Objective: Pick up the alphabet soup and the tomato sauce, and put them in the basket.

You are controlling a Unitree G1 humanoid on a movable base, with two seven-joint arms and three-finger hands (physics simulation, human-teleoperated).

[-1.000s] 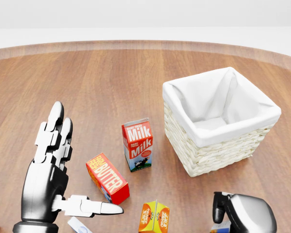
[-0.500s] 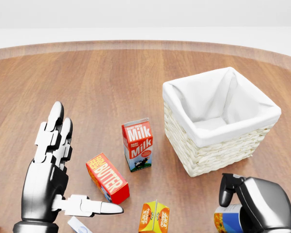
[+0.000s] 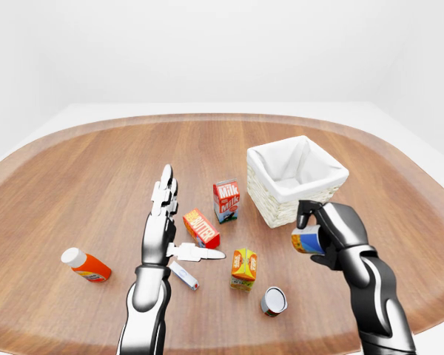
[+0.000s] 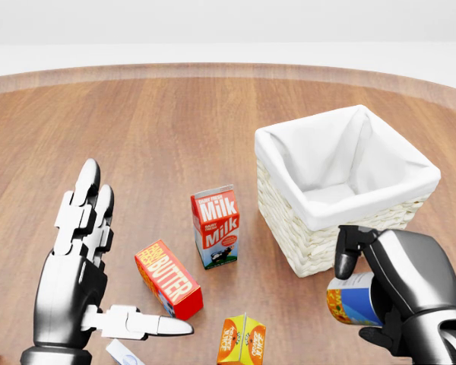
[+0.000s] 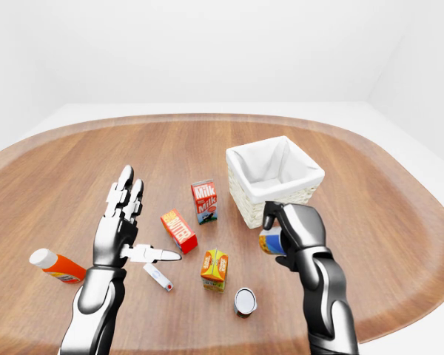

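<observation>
The right hand [image 4: 399, 293] has its fingers closed around a can [image 4: 352, 299] with a blue and orange label, which I take for the alphabet soup, and it holds the can lifted above the desk [image 4: 175, 129]. Compared with the picture half a second before, this hand has risen in the head view and stands now closer to the basket [image 4: 342, 186], just below its near wall, with the can more fully in sight. Lower and left of the right hand, a second can [image 3: 273, 301] stands on the desk with its round top toward the camera; its label I cannot read. Left of it stands a small orange carton [image 3: 243, 268]. The left hand [image 4: 80, 266] is wide open, fingers stretched and thumb pointing right, holding nothing, and it has not moved. A white tube [image 3: 183, 274] lies just below its thumb, a butter box [image 4: 168, 278] just right of it, and an orange bottle [image 3: 86, 265] well to its left. Beyond the butter stands the milk carton [image 4: 216, 226], and right of it the empty basket.
</observation>
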